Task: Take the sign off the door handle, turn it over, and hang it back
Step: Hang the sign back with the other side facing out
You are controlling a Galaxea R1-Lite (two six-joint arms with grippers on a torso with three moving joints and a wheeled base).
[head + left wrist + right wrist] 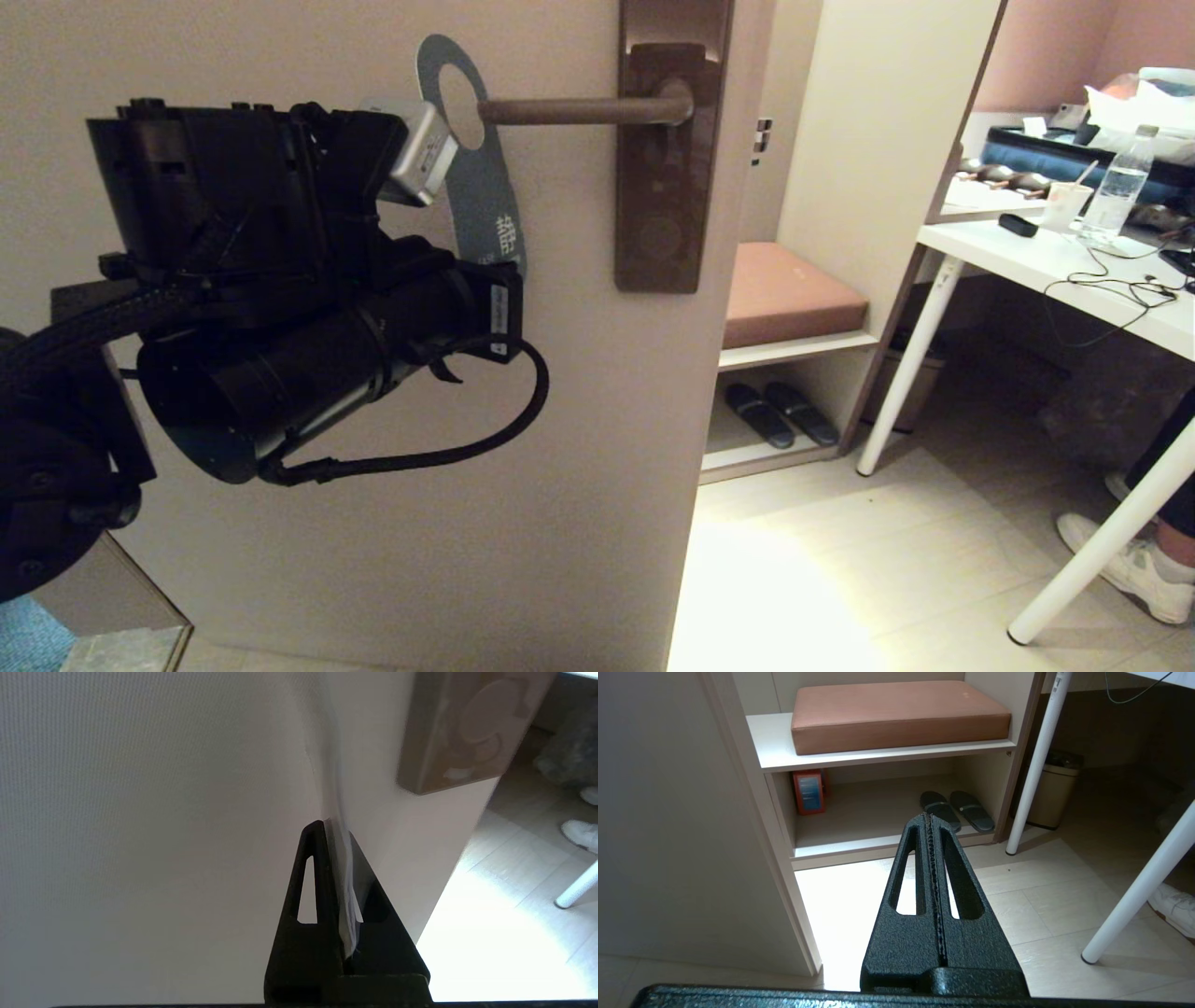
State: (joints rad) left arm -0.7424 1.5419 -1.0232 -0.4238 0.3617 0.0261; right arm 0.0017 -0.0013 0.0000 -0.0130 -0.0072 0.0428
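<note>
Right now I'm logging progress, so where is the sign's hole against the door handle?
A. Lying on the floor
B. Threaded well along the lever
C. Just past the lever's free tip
C: the sign hangs off the tip of the door handle, pinched by the left fingers.

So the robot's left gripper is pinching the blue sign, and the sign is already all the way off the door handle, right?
Not quite. The left gripper does pinch the sign, but the sign isn't off yet. In the head view the tip of the door handle is at the edge of the sign's hole, and the blue side faces out.
</note>
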